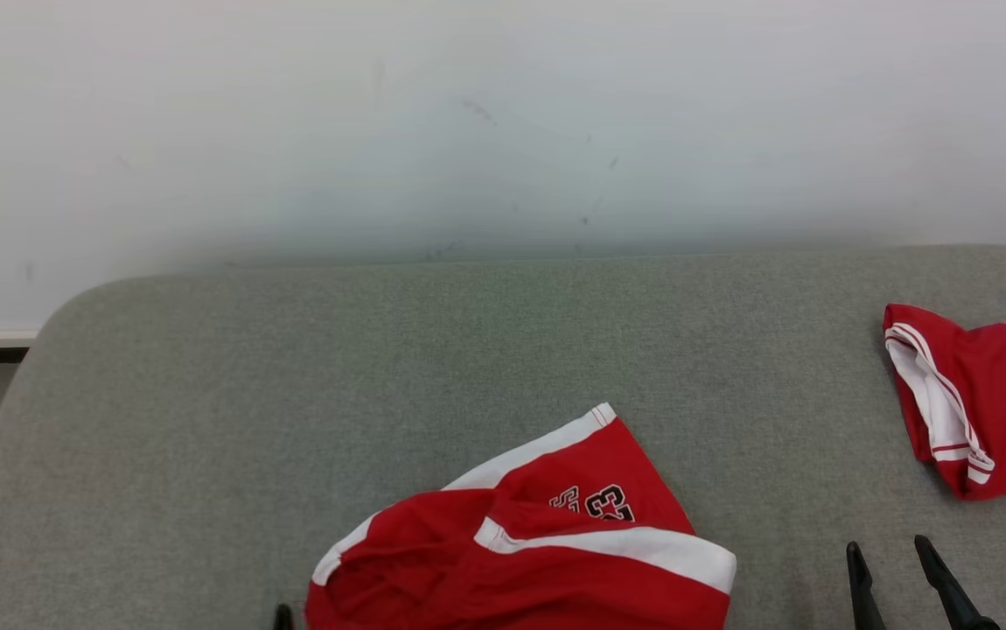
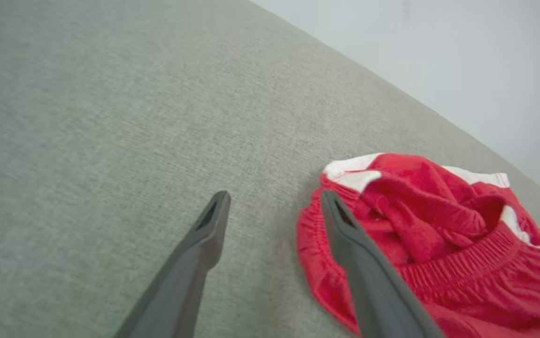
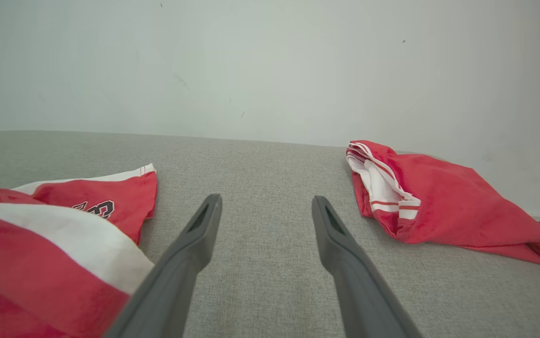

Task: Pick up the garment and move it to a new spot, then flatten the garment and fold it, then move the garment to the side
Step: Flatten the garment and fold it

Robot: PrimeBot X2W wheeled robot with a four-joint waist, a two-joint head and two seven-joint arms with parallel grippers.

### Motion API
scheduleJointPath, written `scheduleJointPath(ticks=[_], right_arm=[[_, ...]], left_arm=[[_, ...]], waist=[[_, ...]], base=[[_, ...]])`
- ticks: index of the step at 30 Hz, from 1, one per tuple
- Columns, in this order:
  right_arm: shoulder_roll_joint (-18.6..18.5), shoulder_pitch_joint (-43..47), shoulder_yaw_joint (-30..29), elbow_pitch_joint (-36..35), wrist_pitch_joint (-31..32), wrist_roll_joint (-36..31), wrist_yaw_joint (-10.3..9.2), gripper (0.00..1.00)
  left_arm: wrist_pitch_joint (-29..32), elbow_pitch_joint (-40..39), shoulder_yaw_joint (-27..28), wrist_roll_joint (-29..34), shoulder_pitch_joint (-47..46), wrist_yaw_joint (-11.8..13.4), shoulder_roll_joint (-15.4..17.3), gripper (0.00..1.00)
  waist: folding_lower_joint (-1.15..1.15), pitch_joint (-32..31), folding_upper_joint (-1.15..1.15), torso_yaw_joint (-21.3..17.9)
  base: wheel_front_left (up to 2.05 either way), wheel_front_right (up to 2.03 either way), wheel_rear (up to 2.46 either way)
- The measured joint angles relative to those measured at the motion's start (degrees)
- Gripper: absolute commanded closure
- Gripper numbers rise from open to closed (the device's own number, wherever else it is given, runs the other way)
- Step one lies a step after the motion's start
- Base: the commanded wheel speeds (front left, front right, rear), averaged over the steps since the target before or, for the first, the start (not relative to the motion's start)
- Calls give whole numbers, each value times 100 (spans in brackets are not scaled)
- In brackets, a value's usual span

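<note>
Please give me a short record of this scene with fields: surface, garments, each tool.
surface: grey fabric top, pale wall behind
near garment: red shorts, white stripes, number 23, crumpled
far-right garment: red piece with white trim, apart from the shorts
left tool: open, empty, beside the shorts
right tool: open, empty, above bare surface between both garments

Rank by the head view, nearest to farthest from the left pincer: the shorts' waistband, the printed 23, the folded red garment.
1. Waistband: lower left, right beside the left pincer.
2. Printed 23: middle of the shorts, farther to the right.
3. Folded red garment: at the far right edge, clearly the farthest.
</note>
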Motion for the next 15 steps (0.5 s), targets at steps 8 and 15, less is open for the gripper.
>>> scheduleJointPath(ticks=[8, 15], right_arm=[[-1, 14, 20, -20, -1, 2, 0, 0], [-1, -6, 57, -20, 0, 4, 0, 0]], left_arm=[[-1, -471, 816, 218, 193, 274, 460, 0], [478, -1424, 320, 408, -156, 24, 531, 0]], waist=[[0, 11, 0, -15], [0, 51, 0, -163]], base=[[0, 0, 0], [0, 0, 0]])
